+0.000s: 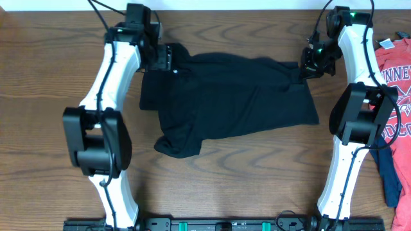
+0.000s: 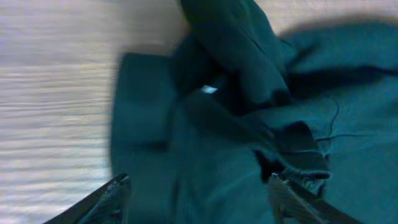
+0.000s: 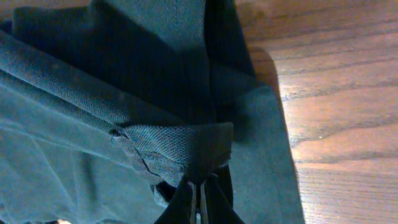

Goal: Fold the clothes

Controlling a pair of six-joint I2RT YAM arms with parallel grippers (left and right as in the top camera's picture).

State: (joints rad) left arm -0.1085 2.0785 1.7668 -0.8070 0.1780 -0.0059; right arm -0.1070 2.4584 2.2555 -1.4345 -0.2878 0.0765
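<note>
1. The black T-shirt (image 1: 231, 102) lies on the wooden surface (image 1: 244, 173), in the far half, between the two arms.
2. It is not flat. The cloth is wrinkled, and its near left part is bunched into a rounded lump.
3. The left claw (image 2: 198, 182) is at the far left corner of the shirt. In the left wrist view its two fingers (image 2: 115, 190) stand wide apart, with dark cloth under and between them. I cannot tell if they touch the cloth.
4. In this same view a small white label (image 2: 208, 90) shows among the folds, a little beyond the fingers. The picture is blurred, so finer details are not clear.
5. The right claw (image 3: 199, 198) is at the far right corner of the shirt. Its fingers are pressed together and clamp a thin fold of the black cloth, which gathers into a pinched ridge at the tips.
6. To the right of this corner, bare wood is visible.
7. A red T-shirt (image 1: 395, 83) with white letters lies at the right edge of the surface, beyond the right arm, well apart from the black one.
8. A dark blue garment (image 1: 388, 170) lies just beside the red one, on its left side.
</note>
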